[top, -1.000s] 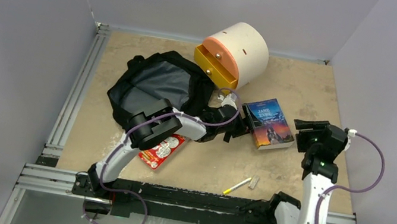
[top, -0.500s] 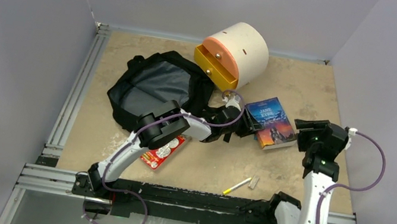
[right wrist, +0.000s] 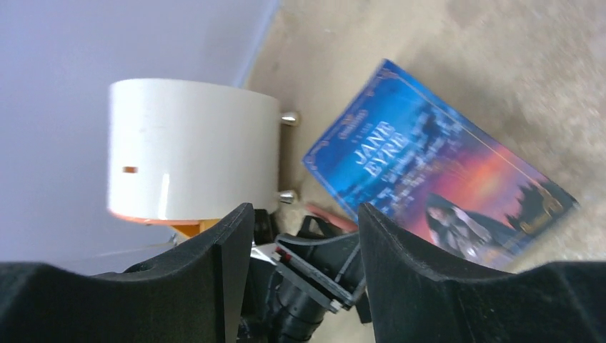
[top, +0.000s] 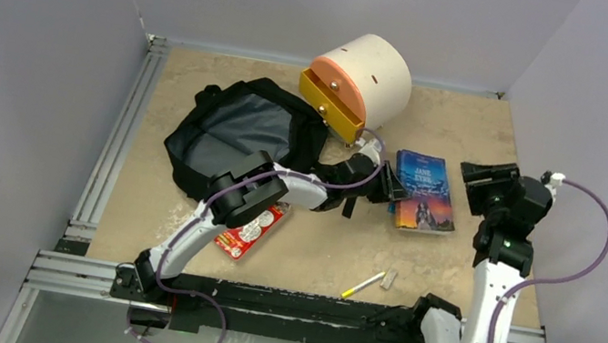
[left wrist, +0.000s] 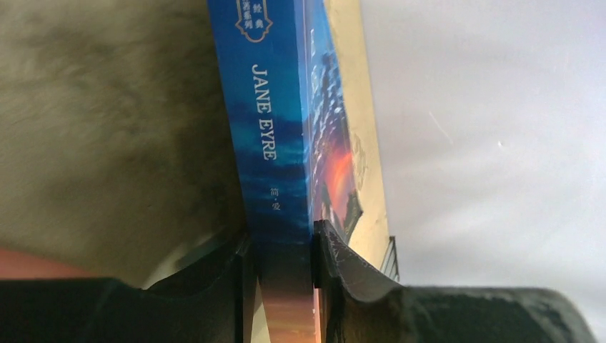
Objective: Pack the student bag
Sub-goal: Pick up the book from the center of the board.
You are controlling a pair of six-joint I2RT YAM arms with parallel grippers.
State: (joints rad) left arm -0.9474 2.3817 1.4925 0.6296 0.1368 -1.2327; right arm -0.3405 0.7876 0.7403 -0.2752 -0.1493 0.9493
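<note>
The student bag (top: 232,134) lies open at the left of the table, black with grey lining showing. A blue "Jane Eyre" book (top: 426,191) lies to the right of centre. My left gripper (top: 394,187) reaches across to its left edge. In the left wrist view the gripper (left wrist: 280,237) is shut on the book's spine (left wrist: 268,143), one finger on each cover. My right gripper (top: 476,179) hovers just right of the book, open with nothing between its fingers (right wrist: 304,214). From there the book's cover (right wrist: 436,186) lies ahead of it.
A cream cylindrical drawer box (top: 363,80) with an open yellow drawer stands at the back centre. A red packet (top: 250,229) lies under the left arm. A yellow pen (top: 363,284) and a small eraser (top: 388,279) lie near the front edge.
My left gripper has closed on the book's spine. The book has turned and slid right. The right arm has risen a little.
</note>
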